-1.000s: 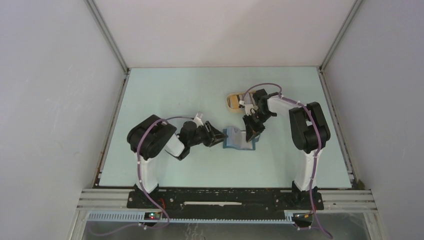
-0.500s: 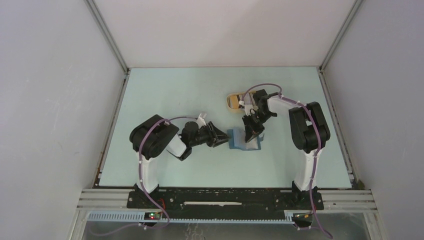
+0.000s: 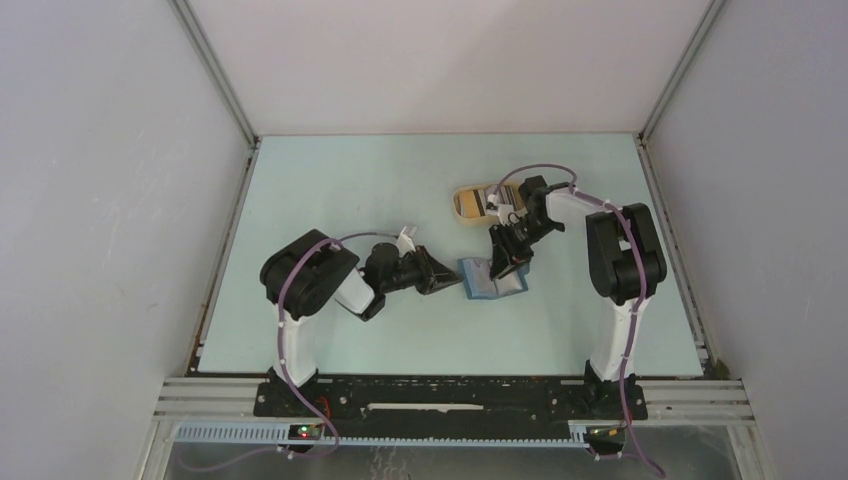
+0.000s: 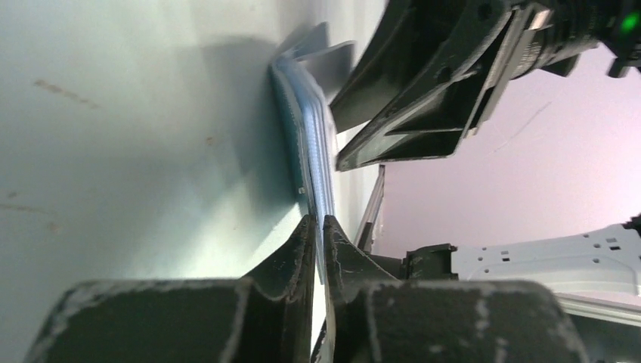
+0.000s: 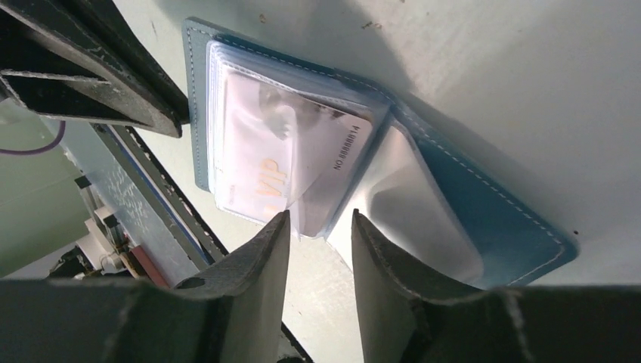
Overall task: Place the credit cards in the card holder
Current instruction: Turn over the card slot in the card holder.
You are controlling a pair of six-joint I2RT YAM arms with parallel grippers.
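Your left jaws, coming in from the left of the top view, are pinched together on the left edge of the teal-blue card holder (image 3: pixel 492 282). The holder lies open on the pale counter (image 3: pixel 350 180), just right of centre. Your right jaws stand apart directly over it. They straddle the lower edge of a clear sleeve (image 5: pixel 393 204) without gripping it. In the sleeves at centre left of the right wrist view sits a whitish credit card (image 5: pixel 280 151) with orange lettering. Further back, above the holder in the top view, the tan oval tray (image 3: pixel 462 205) rests apart from it, partly hidden by the right arm (image 3: pixel 620 250).
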